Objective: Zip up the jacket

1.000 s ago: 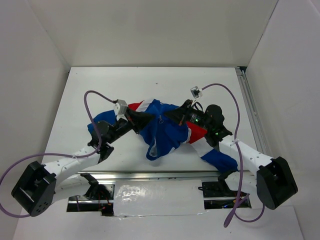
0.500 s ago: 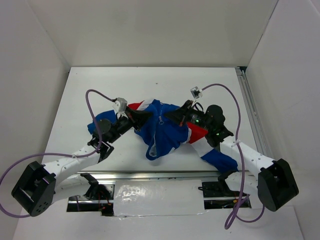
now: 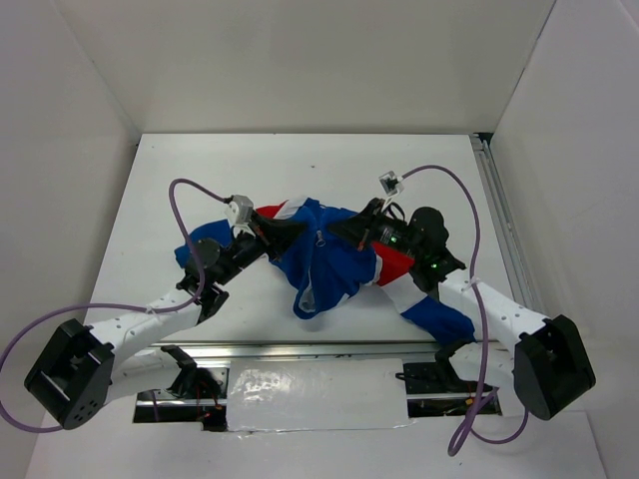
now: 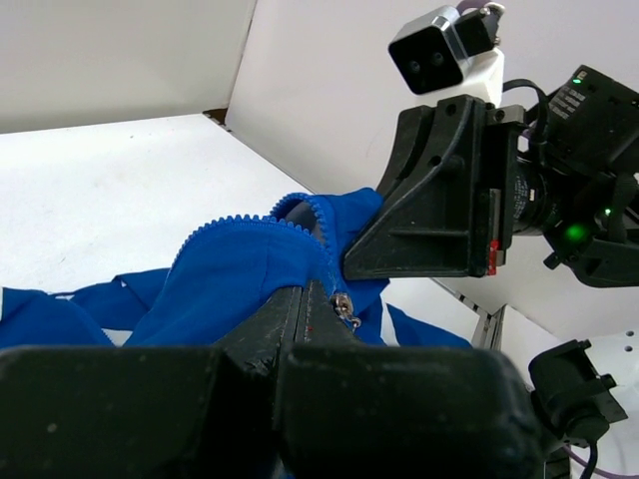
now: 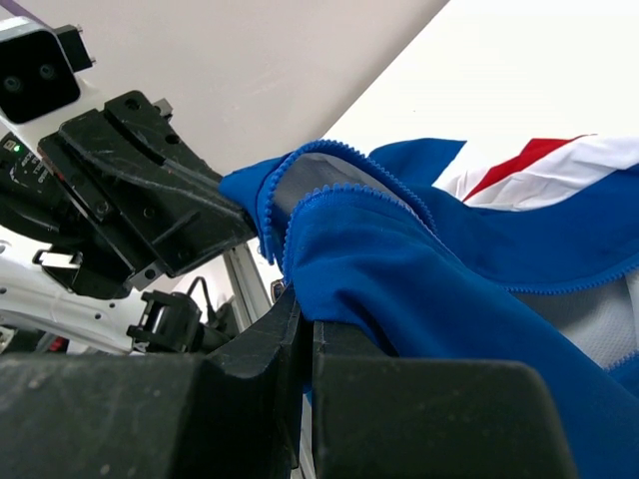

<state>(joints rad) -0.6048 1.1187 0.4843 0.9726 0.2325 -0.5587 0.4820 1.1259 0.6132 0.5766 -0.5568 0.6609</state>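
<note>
The blue jacket (image 3: 334, 269) with red and white panels (image 3: 394, 267) hangs bunched between my two grippers above the white table (image 3: 300, 165). My left gripper (image 3: 300, 232) is shut on one blue front edge; in its wrist view (image 4: 305, 294) the metal zipper pull (image 4: 344, 307) sits right beside the tip and a row of zipper teeth (image 4: 240, 218) arcs above. My right gripper (image 3: 336, 228) faces it a few centimetres away. Its jaws (image 5: 305, 319) are shut on the other blue front edge (image 5: 419, 259). The sleeves trail under both arms.
A metal rail (image 3: 499, 220) runs along the table's right edge and another rail (image 3: 300, 349) along the near edge. Purple cables (image 3: 178, 200) loop above each arm. White walls enclose the table on three sides.
My left wrist has shifted very slightly and the jacket's hanging lower fold has swayed a little. Both grips are unchanged.
</note>
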